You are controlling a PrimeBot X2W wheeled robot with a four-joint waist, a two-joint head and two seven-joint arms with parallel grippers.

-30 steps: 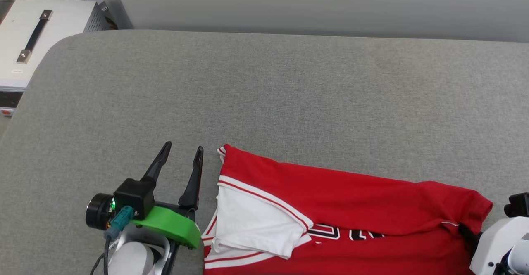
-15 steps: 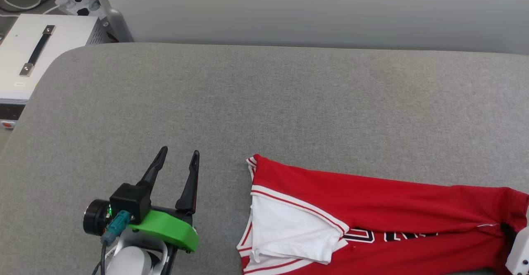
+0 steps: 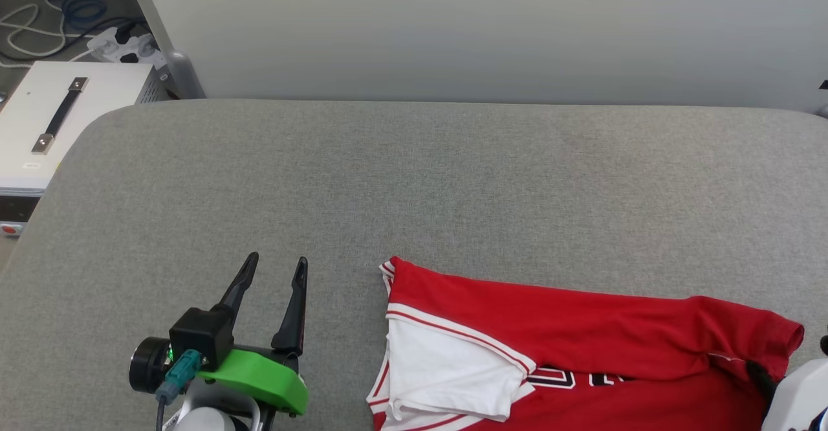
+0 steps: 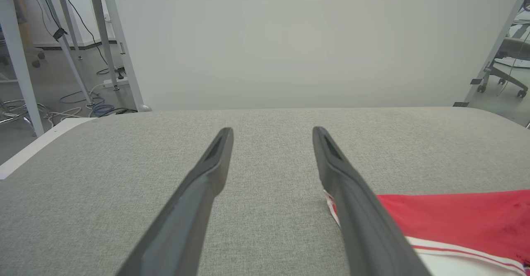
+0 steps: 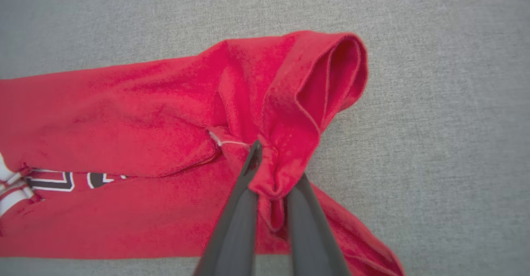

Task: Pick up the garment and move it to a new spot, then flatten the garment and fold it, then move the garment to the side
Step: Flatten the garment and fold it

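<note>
The garment, a red jersey with a white sleeve and striped trim, lies folded lengthwise on the grey padded table at the near right; part of its black-and-white lettering shows. My right gripper is shut on a bunched fold of red cloth near the garment's right end, and in the head view the right gripper sits at the bottom right corner. My left gripper rests open and empty to the left of the garment, a short gap from its collar end. In the left wrist view the left gripper points across bare table, with the garment beside its right finger.
A white case with a black handle stands off the table's left end, with cables and a power strip on the floor behind it. A pale panel rises behind the far edge. An office chair stands far right.
The head camera has tilted, so the whole picture has slid down. The garment has been drawn to the right, widening its gap from the left gripper. Both grippers keep their states.
</note>
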